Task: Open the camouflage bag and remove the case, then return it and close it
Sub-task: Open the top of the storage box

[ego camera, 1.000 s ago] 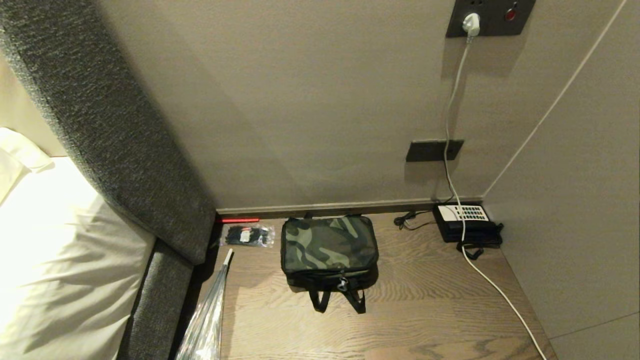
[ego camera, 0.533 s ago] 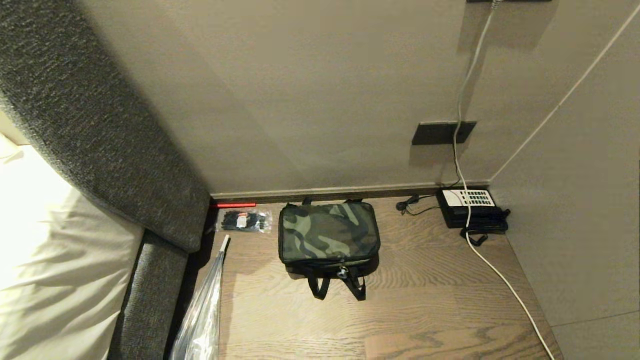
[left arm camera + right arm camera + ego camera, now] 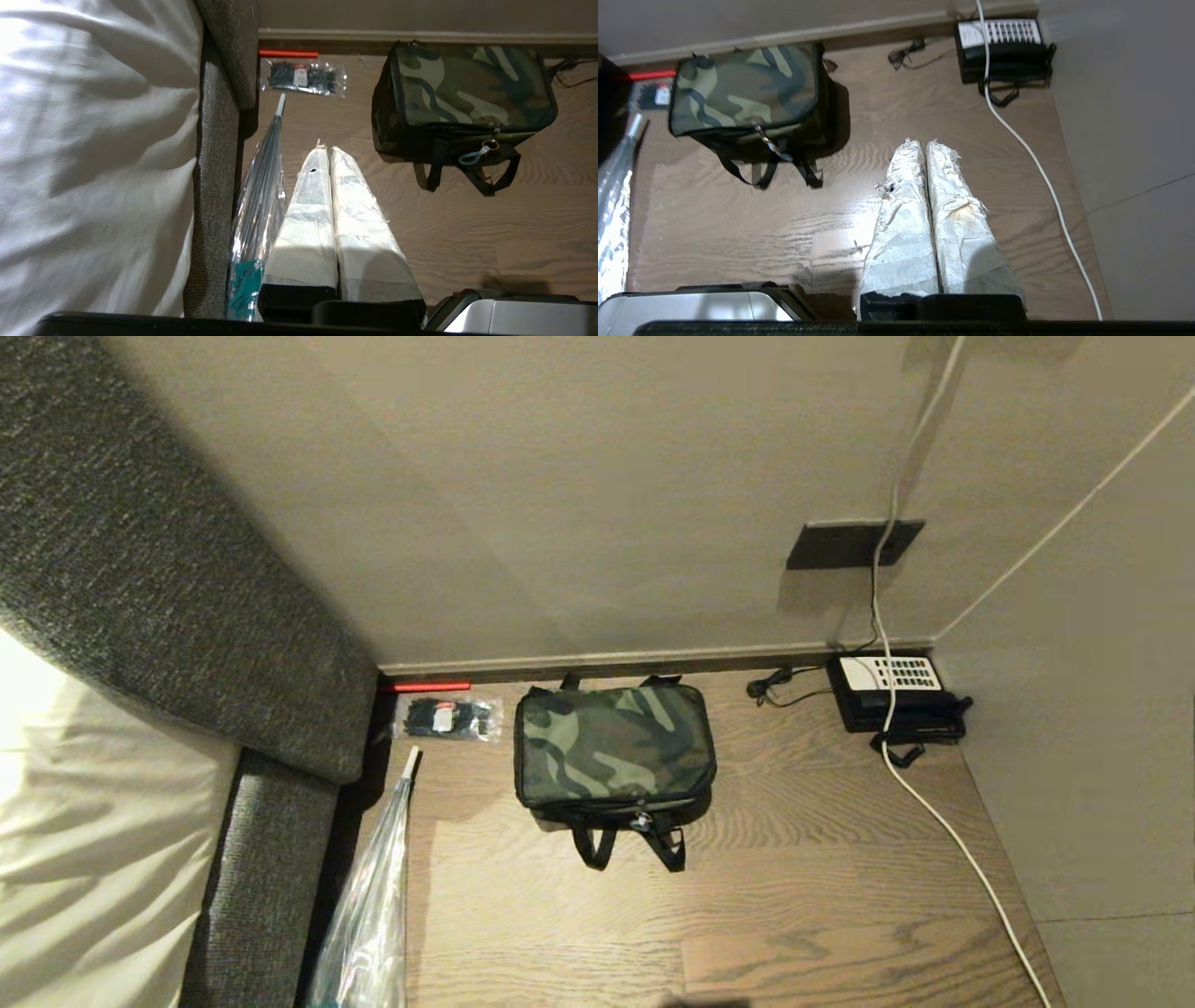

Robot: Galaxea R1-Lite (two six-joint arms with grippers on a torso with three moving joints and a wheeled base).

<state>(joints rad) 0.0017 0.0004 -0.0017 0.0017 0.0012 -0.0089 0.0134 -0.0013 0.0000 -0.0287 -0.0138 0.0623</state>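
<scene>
The camouflage bag (image 3: 611, 747) lies zipped shut on the wooden surface near the wall, its black straps (image 3: 630, 847) hanging toward me; it also shows as the bag (image 3: 467, 93) in the left wrist view and the bag (image 3: 745, 88) in the right wrist view. The case is hidden. Neither arm appears in the head view. My left gripper (image 3: 326, 150) hovers short of the bag, white-wrapped fingers pressed together, holding nothing. My right gripper (image 3: 923, 142) hangs over bare wood on the bag's right side, also shut and empty.
A black telephone with white keypad (image 3: 892, 695) sits in the right corner, a white cable (image 3: 943, 831) trailing across the wood. A packet of black ties (image 3: 446, 719), a red stick (image 3: 420, 687) and a plastic-wrapped umbrella (image 3: 373, 905) lie left, beside the grey headboard (image 3: 177, 607).
The whole head view has tilted downward: the wall socket slid out of the top and more of the near wooden surface shows. Bag and other things stay put.
</scene>
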